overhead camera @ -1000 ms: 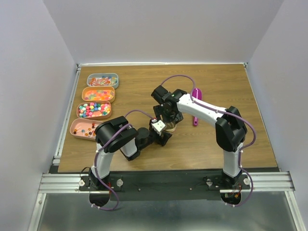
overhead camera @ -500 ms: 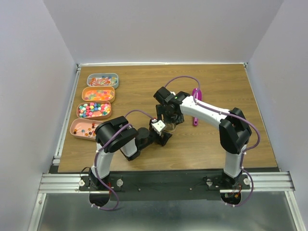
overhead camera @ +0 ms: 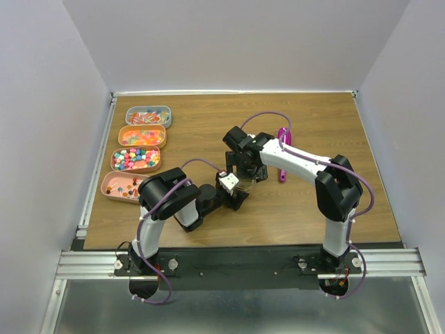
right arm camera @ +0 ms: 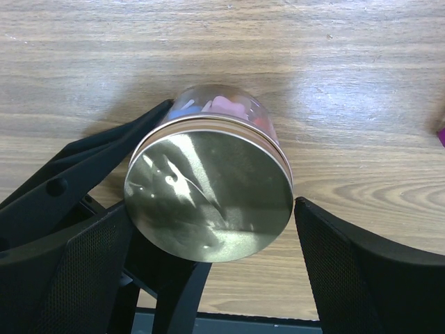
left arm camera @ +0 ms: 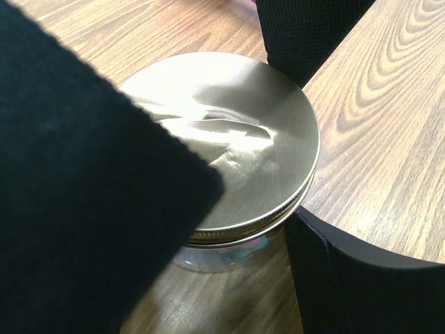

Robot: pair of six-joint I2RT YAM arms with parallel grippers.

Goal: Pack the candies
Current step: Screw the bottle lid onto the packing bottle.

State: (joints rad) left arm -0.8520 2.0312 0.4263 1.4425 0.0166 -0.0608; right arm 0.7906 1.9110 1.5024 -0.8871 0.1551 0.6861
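Note:
A glass jar (overhead camera: 245, 184) with a gold lid (right arm camera: 208, 195) stands mid-table. Pink and blue candies (right arm camera: 215, 106) show through its glass. My left gripper (left arm camera: 236, 229) is shut on the jar's body just under the lid, one finger (left arm camera: 348, 278) against its right side, the other covering the left. My right gripper (right arm camera: 208, 229) hangs over the lid, open, with a gap between its right finger (right arm camera: 361, 264) and the lid's rim. More candies (overhead camera: 135, 158) lie in trays at the left.
Several oval trays line the left edge: blue (overhead camera: 167, 111), orange (overhead camera: 164, 131), tan (overhead camera: 158, 164) and pink (overhead camera: 104, 185). A magenta scoop (overhead camera: 283, 172) lies right of the jar, partly under the right arm.
My right gripper's jaws have widened off the lid and its wrist has shifted slightly. The left gripper and the jar have stayed put.

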